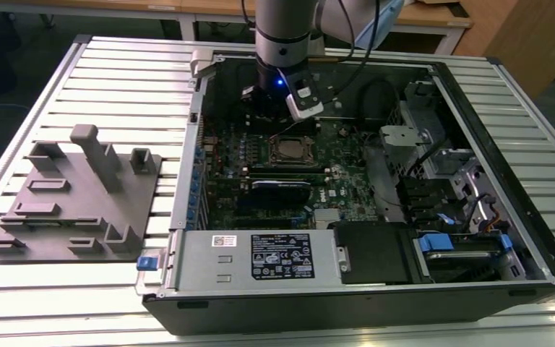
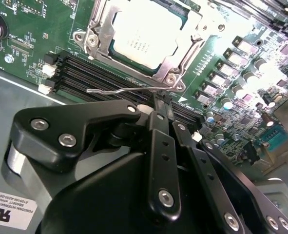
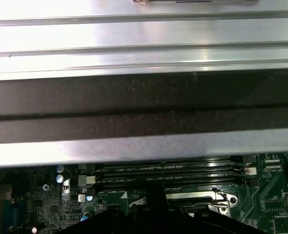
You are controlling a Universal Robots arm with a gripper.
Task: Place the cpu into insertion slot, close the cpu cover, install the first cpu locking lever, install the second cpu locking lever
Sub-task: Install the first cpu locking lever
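In the second wrist view the cpu (image 2: 144,31) lies flat in the insertion slot, its pale face showing through the cut-out of the silver cpu cover (image 2: 99,30), which is down over it. A thin wire locking lever (image 2: 117,90) runs along the socket's side next to the memory slots. My gripper (image 2: 157,103) is shut, its tips right at that lever, touching or just above it. In the exterior view the gripper (image 1: 280,108) hangs just behind the insertion slot (image 1: 291,150) on the green board. The first wrist view catches the socket's edge (image 3: 202,199).
The open computer case (image 1: 509,181) encloses the board, with its wall (image 3: 144,97) close behind the gripper. Long black memory slots (image 2: 85,73) lie beside the socket. A power supply (image 1: 248,260) sits at the case front, and a grey fixture block (image 1: 75,195) on the exterior view's left.
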